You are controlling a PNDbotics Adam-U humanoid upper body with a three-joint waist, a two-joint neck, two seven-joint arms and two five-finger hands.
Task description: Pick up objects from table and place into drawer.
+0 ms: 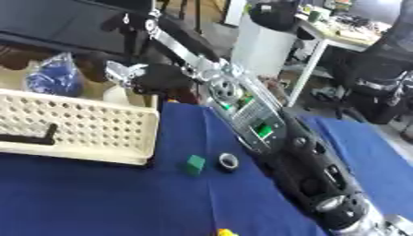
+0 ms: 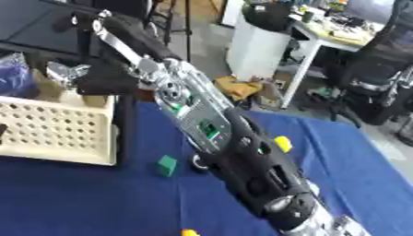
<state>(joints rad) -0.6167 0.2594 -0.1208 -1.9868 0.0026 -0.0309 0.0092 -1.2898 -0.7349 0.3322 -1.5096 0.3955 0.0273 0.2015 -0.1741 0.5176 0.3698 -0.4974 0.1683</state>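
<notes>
At least four small items left on the blue cloth (image 1: 97, 198), and our right arm is stretched far over the cream basket (image 1: 80, 124).

We see the right hand (image 1: 133, 73) beyond the basket's far rim; can't tell how its fingers stand or whether it holds anything. Left hand isn't visible. Green cube (image 1: 194, 164) and dark ring (image 1: 229, 161) sit just beside each other near the basket, yellow piece (image 1: 226, 233) at the near edge. We should release only once clearly inside the walls.

Right arm (image 1: 266, 133): long black casing, silver metal midsection with round joint discs, green markings on the brushed panel, silver ring near the lower end, black-and-silver robot hand (image 1: 141, 76) at the tip.
</notes>
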